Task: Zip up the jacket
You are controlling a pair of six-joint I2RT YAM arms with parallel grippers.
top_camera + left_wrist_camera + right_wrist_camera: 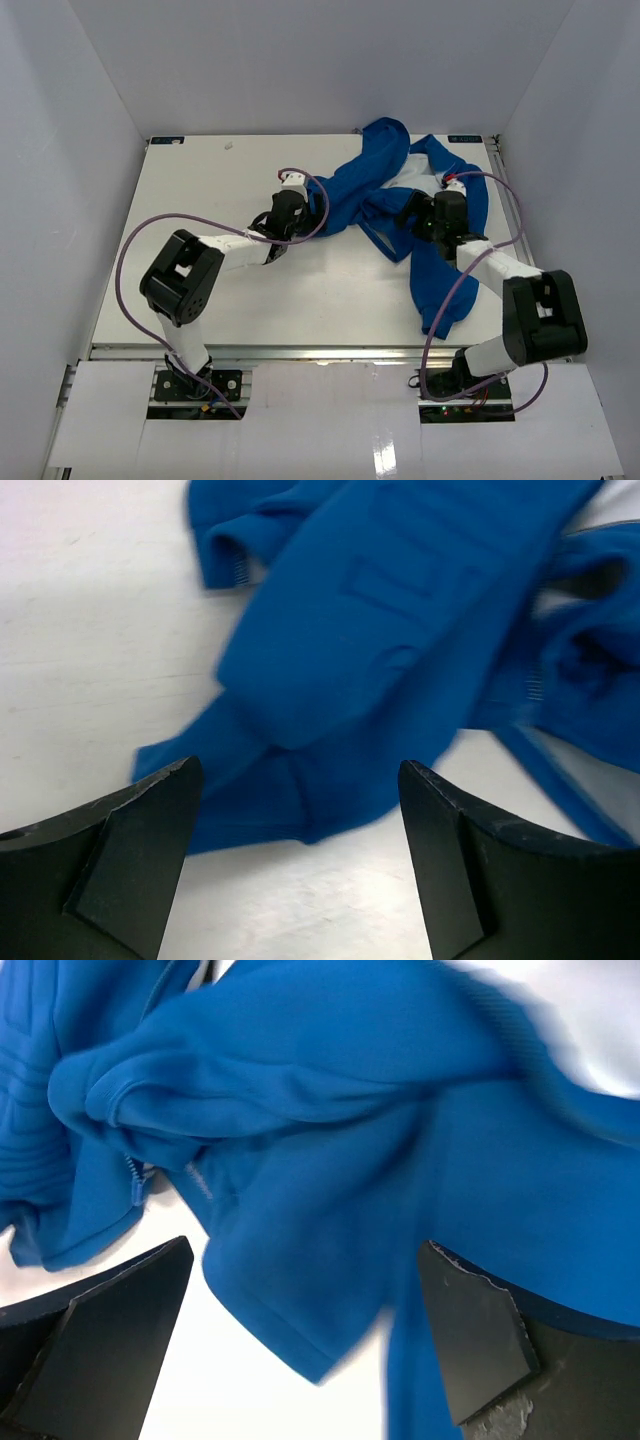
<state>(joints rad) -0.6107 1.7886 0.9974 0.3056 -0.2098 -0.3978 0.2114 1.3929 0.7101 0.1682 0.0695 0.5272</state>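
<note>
The royal-blue jacket (385,190) lies crumpled and twisted on the right half of the white table, one sleeve trailing down toward the front right. My left gripper (296,205) is open at the jacket's left end; the left wrist view shows blue fabric (380,650) just beyond its spread fingers, with bare table between them. My right gripper (425,212) is open over the jacket's middle; the right wrist view shows a fabric corner (320,1260) between the fingers and a short pale zipper strip (135,1175) to the left.
The white table (200,200) is walled by white panels on three sides. Purple cables loop over both arms. A small scrap (228,146) lies at the back left.
</note>
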